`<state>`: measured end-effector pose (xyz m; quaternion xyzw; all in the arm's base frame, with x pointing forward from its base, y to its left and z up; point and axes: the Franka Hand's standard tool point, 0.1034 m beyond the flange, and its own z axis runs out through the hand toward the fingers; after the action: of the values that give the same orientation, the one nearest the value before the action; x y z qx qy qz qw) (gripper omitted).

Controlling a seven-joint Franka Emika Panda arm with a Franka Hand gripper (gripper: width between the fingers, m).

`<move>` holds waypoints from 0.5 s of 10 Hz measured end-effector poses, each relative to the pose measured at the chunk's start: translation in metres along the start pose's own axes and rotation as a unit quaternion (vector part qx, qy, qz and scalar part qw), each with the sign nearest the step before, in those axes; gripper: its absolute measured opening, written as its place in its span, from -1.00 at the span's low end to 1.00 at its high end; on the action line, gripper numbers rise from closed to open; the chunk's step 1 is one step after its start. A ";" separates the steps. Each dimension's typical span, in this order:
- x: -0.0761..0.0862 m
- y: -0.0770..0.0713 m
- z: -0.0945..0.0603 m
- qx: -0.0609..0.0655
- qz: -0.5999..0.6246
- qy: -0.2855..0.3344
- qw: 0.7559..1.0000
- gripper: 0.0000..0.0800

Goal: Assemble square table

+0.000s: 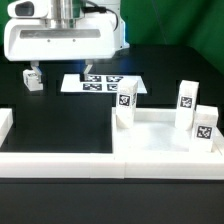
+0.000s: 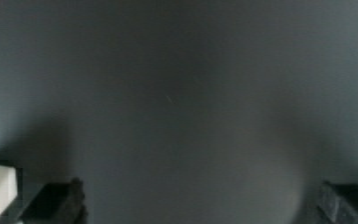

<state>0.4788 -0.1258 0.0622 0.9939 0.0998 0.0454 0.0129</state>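
Black table [image 1: 50, 125]: the gripper [image 2: 197, 203] hangs spread wide, nothing between its fingers. The tabletop [image 1: 65, 42] lies near it, the legs [image 1: 186, 100] well apart.

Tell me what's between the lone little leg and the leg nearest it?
The marker board, lying flat between the lone leg and the nearest leg, in the exterior view.

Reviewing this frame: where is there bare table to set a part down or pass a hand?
Widest bare patch: dark table between the marker board, the lone leg and the front border bar. Also bare beyond the three clustered legs, toward the exterior view's right. Crowded: those legs against the bar's corner. The open fingers hang over bare table.
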 end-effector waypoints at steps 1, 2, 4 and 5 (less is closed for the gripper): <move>0.002 0.000 -0.001 0.000 -0.003 0.000 1.000 0.62; 0.001 -0.002 0.001 0.003 0.003 -0.005 1.000 0.62; 0.001 -0.004 0.001 0.008 0.004 -0.012 1.000 0.62; -0.002 -0.006 0.004 0.012 0.006 -0.020 1.000 0.62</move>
<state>0.4761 -0.1208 0.0582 0.9953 0.0941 0.0247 0.0026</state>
